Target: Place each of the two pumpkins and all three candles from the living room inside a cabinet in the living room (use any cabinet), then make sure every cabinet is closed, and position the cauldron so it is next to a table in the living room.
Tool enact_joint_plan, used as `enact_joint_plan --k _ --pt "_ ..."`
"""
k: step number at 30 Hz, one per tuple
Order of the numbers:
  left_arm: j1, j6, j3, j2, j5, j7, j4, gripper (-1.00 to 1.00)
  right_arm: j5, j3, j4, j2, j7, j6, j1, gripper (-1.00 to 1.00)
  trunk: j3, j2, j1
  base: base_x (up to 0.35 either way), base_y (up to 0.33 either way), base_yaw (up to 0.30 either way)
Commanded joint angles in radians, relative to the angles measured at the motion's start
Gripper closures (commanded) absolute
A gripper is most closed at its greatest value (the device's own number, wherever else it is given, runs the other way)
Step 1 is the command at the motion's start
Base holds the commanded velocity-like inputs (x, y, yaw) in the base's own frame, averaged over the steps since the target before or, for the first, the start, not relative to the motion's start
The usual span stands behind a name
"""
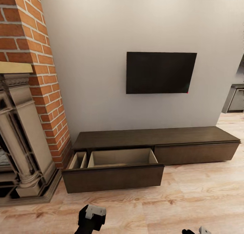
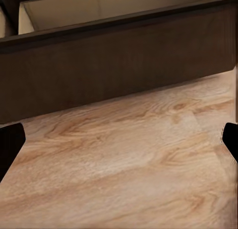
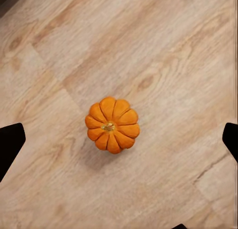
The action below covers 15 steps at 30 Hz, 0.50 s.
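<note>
Hovering above a pumpkin (image 3: 112, 124) that sits stem-up on the wood floor (image 3: 168, 50), the right hand (image 3: 119, 139) has its fingers (image 3: 10, 142) spread wide, one dark tip at each side of the right wrist view and both well clear of the fruit, with nothing between them. The left hand (image 2: 119, 139) is likewise apart and empty, its fingertips (image 2: 9, 142) framing bare floor just in front of the cabinet (image 1: 156, 139). In the head view this long dark unit stands against the wall beneath a wall-mounted television (image 1: 161, 72), beside a brick fireplace (image 1: 30, 102); its left drawer (image 1: 113, 174) is pulled out, showing a pale interior in which no item can be seen. The step in hand appears to be collecting a pumpkin for stowage. The next move calls for lowering the right hand straight down, centred over the stem, closing on the ribbed flanks, then carrying the fruit to the open drawer. The round body may roll if gripped off-centre.
</note>
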Motion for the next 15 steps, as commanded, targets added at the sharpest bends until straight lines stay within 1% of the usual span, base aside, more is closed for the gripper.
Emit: enact_joint_plan --k 1,4,7,11,15 --pt "-0.001 0.004 -0.004 0.001 0.007 0.010 -0.001 -1.00 -0.005 -0.006 -0.001 0.000 0.003 0.005 0.000 -1.00 -0.001 -0.001 0.000 -0.004 -0.276 0.000" --pt "-0.001 0.003 -0.002 -0.001 0.010 0.013 0.002 -1.00 -0.005 -0.005 -0.001 0.001 0.003 0.005 0.000 -1.00 -0.001 -0.001 0.000 -0.010 -0.163 0.000" --pt "-0.001 0.003 -0.001 -0.001 0.012 0.015 0.003 -1.00 -0.004 -0.005 -0.001 0.001 0.003 0.005 0.000 -1.00 -0.001 -0.001 0.000 -0.114 -0.045 0.000" --pt "-0.001 0.002 0.000 -0.001 0.014 0.016 0.003 -1.00 -0.004 -0.005 -0.002 0.002 0.003 0.005 0.000 -1.00 -0.001 -0.001 0.000 -0.167 0.117 0.000" --pt "-0.001 0.001 0.000 -0.001 0.015 0.017 0.006 -1.00 -0.003 -0.005 -0.002 0.002 0.003 0.005 0.000 -1.00 -0.001 -0.001 0.000 -0.075 0.155 0.000"
